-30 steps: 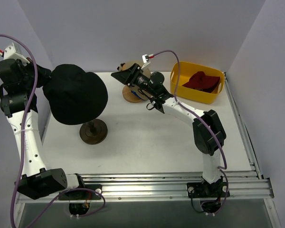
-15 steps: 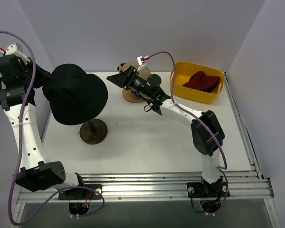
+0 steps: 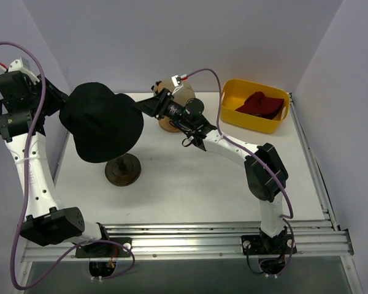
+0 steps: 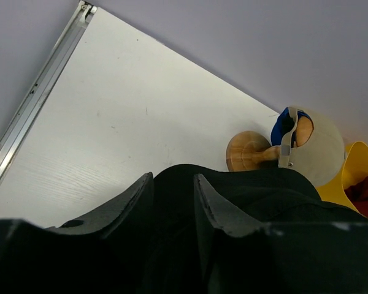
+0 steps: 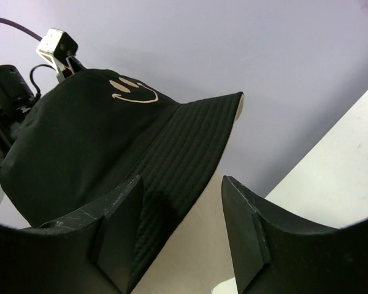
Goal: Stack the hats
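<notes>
**Item 1.** Wooden stand, dark, on the table. We took it as the reference for every place below. Only its base and lower post showed, and the top was hidden.

**Item 2.** Black bucket hat, with a smiley stitched on the crown. It sat aloft directly over the stand and a little to its left. We could not tell whether it rested on the stand's top or hung from a hand.

**Item 3.** Left gripper, at the hat's side away from the stand, to the far left. We found its jaws narrowly parted, with black cloth lying in the gap and no visible pinch.

**Item 4.** Right gripper, beyond the stand and to its right, at the hat's brim. The jaws stood moderately wide and held nothing. The brim edge lay between the open fingers.

**Item 5.** Tan cap, farther back and right of the stand, on a form with a round wooden base. The blue cap showed through the tan cap's rear opening, so we judged these two already stacked.

**Item 6.** Yellow bin, farthest right of the stand at the table's back. The dark red bucket hat lay inside it.

**Progress (our judgement).** Two of the four hats were stacked. The black hat was in transit and not yet placed, and the red hat remained to be fetched. About half the work was left.
</notes>
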Controlling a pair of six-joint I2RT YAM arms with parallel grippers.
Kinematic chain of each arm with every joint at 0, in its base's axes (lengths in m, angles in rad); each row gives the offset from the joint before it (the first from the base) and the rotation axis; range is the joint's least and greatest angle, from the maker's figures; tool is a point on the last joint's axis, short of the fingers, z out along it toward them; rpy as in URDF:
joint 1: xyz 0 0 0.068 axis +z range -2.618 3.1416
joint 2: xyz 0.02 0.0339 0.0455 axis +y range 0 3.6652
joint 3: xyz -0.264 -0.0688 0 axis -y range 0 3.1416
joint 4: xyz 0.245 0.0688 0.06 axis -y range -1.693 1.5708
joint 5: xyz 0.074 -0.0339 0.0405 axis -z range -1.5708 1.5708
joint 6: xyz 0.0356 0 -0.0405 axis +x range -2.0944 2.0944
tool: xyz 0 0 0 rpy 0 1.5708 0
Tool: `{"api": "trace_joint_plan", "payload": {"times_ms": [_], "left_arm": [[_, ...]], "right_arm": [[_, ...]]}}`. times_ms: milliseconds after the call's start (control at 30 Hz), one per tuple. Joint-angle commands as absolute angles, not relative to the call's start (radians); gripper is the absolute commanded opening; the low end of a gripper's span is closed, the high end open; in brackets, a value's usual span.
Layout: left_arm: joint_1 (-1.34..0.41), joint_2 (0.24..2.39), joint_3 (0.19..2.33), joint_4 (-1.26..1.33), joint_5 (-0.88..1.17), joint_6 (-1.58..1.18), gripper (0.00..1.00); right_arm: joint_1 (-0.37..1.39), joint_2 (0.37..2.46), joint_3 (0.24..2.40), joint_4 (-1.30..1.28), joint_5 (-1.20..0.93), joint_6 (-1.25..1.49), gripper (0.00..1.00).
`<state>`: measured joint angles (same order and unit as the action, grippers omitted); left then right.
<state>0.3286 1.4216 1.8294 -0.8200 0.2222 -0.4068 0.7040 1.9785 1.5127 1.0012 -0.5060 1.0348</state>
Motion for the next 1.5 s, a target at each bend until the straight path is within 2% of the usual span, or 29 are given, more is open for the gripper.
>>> {"api": "trace_joint_plan", "payload": {"times_ms": [0, 167, 367, 767, 900, 1200, 1467], "left_arm": [[0.319, 1.416, 1.867, -0.884, 0.219, -0.410, 0.43], [0.319, 1.437, 1.907, -0.903, 0.203, -0.416, 0.48], [0.325, 1.428, 1.947, -0.939, 0.120, -0.402, 0.55], [0.336, 1.410, 1.991, -0.954, 0.057, -0.400, 0.57], [0.334, 1.404, 2.013, -0.954, 0.048, -0.399, 0.57], [0.315, 1.381, 1.990, -0.847, 0.208, -0.411, 0.57], [0.255, 1.379, 1.934, -0.807, 0.225, -0.374, 0.57]], "right_arm": [[0.709, 1.965, 1.519, 1.123, -0.509, 1.066, 0.49], [0.710, 1.967, 1.474, 1.177, -0.483, 1.112, 0.44], [0.715, 1.970, 1.471, 1.160, -0.457, 1.126, 0.27], [0.730, 1.985, 1.488, 1.117, -0.428, 1.126, 0.10], [0.736, 1.996, 1.497, 1.100, -0.420, 1.117, 0.01], [0.736, 2.022, 1.497, 1.086, -0.405, 1.117, 0.00], [0.738, 2.022, 1.483, 1.077, -0.390, 1.112, 0.00]]}}
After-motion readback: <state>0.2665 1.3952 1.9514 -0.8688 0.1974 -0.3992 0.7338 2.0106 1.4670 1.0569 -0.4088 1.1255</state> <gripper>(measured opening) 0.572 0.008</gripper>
